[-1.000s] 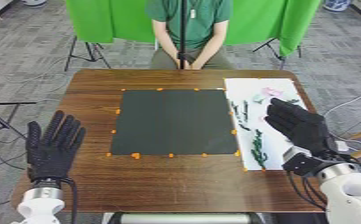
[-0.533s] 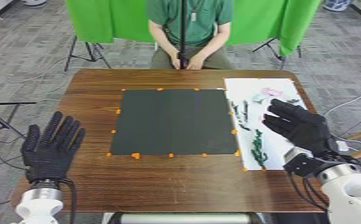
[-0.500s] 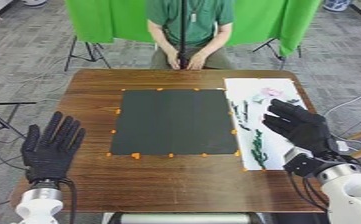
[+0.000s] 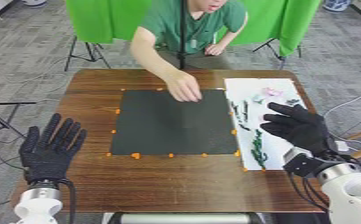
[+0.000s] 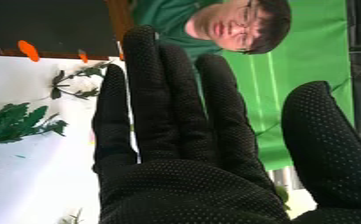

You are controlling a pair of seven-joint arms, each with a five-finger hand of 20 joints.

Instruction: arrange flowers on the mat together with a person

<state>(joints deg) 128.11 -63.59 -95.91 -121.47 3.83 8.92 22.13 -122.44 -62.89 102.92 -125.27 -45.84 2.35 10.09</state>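
The left hand has its fingers straight and slightly spread, with nothing in them, at the left of the table. To the right of those fingers lies the dark mat, flat, with orange markers around its edges. The right hand is also released, its fingers extended over the white sheet and its thumb held apart from them. The flowers lie on that sheet: a pink bloom farther from the robot than the right hand's fingertips, dark stems to the left of them, and a long green sprig on the near side of them. A person's hand is over the far part of the mat, beyond and to the left of the right hand's fingertips, its own fingers angled down; whether they touch the mat or hold anything, I cannot tell. In the right wrist view, broad green leaves lie well to the side of the fingers away from the thumb, and a small dark-leaved sprig lies on that same side, near the fingers. A green curtain hangs behind the fingers and thumb.
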